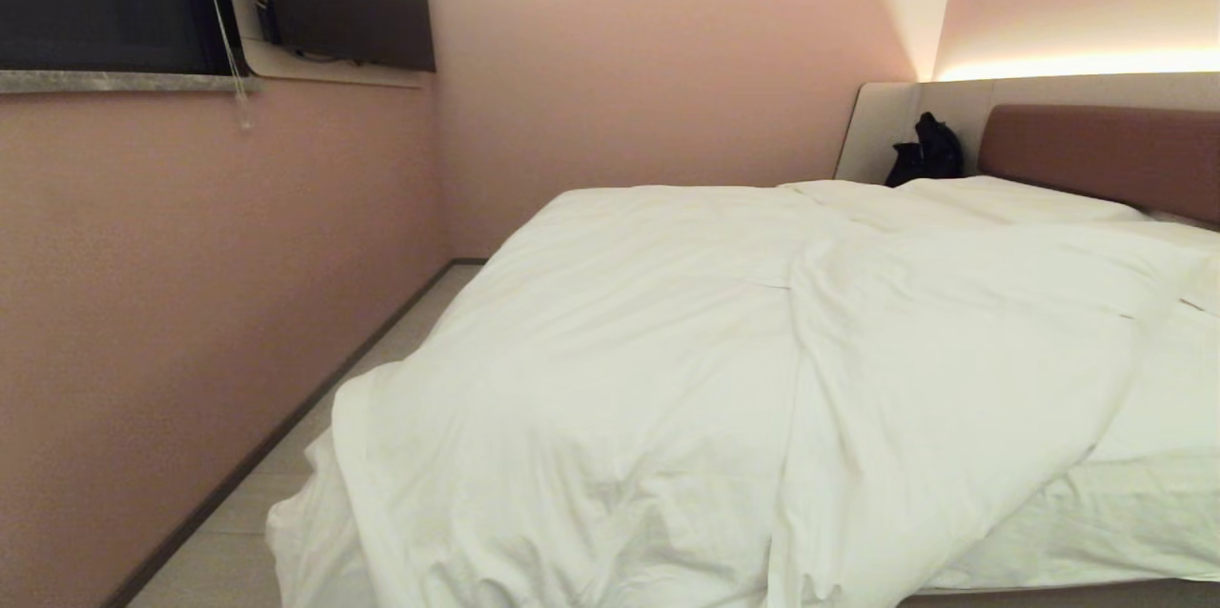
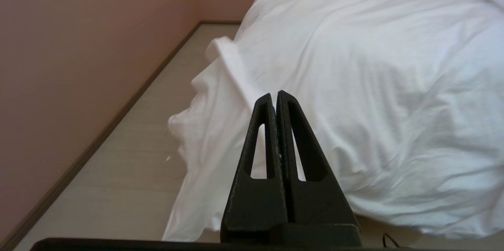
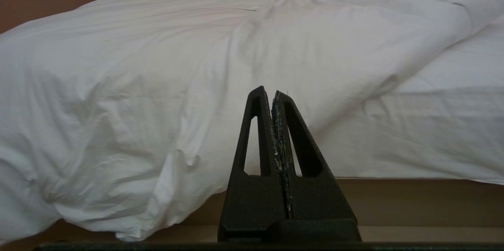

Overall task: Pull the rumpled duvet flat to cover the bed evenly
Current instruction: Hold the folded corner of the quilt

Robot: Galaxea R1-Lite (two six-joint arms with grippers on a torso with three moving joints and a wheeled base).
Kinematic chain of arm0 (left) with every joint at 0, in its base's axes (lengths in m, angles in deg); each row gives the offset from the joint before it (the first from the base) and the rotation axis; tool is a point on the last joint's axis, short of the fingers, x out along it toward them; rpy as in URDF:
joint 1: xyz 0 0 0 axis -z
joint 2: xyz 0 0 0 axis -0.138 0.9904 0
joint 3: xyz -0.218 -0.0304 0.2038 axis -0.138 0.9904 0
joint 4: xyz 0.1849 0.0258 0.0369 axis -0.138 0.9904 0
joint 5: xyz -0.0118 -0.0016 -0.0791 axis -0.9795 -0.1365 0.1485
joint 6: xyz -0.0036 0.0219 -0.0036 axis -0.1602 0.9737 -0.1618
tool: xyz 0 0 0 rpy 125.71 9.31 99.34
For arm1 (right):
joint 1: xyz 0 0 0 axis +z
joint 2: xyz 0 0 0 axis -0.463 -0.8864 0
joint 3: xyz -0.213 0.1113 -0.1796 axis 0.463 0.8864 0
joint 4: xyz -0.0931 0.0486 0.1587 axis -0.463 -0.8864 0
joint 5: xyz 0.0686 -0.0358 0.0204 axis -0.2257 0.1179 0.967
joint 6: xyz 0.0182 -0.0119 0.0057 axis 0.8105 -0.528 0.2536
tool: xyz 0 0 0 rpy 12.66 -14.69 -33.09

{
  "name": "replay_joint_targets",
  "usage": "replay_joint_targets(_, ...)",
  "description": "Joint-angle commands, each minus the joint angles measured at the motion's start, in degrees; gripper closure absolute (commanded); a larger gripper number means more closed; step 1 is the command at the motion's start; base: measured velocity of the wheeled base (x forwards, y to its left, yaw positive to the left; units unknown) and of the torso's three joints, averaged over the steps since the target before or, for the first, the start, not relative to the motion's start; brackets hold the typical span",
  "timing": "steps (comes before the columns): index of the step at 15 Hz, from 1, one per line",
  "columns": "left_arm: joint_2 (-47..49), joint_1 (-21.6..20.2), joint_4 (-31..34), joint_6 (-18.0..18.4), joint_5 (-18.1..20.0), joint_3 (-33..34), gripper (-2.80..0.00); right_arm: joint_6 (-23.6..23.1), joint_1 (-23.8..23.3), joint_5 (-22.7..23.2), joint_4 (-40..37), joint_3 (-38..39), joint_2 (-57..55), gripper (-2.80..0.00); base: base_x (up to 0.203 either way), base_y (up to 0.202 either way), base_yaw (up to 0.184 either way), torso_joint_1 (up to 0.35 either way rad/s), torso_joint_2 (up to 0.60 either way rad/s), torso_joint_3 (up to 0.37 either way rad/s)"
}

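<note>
The duvet [image 1: 667,379] lies bunched toward the bed's [image 1: 1096,579] left side and foot. Its near left corner spills over the foot-left corner and sags toward the floor [image 1: 381,351]. A long diagonal fold runs from the middle of the near side edge up toward the headboard [image 1: 1096,151], and right of that fold the sheet [image 1: 1144,494] is bare along the right part of the near side edge. At the head end a pillow [image 1: 1010,198] shows above the duvet's top edge, and a dark bag [image 1: 925,155] sits in the corner beside the headboard.

The left gripper [image 2: 274,95] is clenched on nothing, short of the foot-left corner and aimed at the drooping cloth. The right gripper [image 3: 269,93] is likewise closed and empty, facing the near side edge where the fold ends.

No pulling has begun, as far as I can judge. The risks from here:
- Pinching only the cover's top layer would let the filling stay lumped.
- Tugging at the overhanging left corner could drag more duvet off the bed.
- Pulling with one arm alone would likely skew the fold rather than open it.
- A grab too low at the bare part could lift the sheet instead.
</note>
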Motion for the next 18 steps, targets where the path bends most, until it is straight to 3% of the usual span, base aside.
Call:
replay_joint_targets(1,0.0,0.01,-0.39,0.0,-0.01,0.21,0.0,-0.04,0.04,0.01,0.04,0.02,-0.06,0.0,0.0,-0.192,0.001,0.001,0.0,0.002)
replay_joint_targets(18,0.0,0.01,-1.97,-0.27,-0.1,0.64,0.0,-0.04,0.04,0.01,0.04,-0.04,-0.06,0.0,0.0,-0.195,0.0,0.002,0.0,0.001)
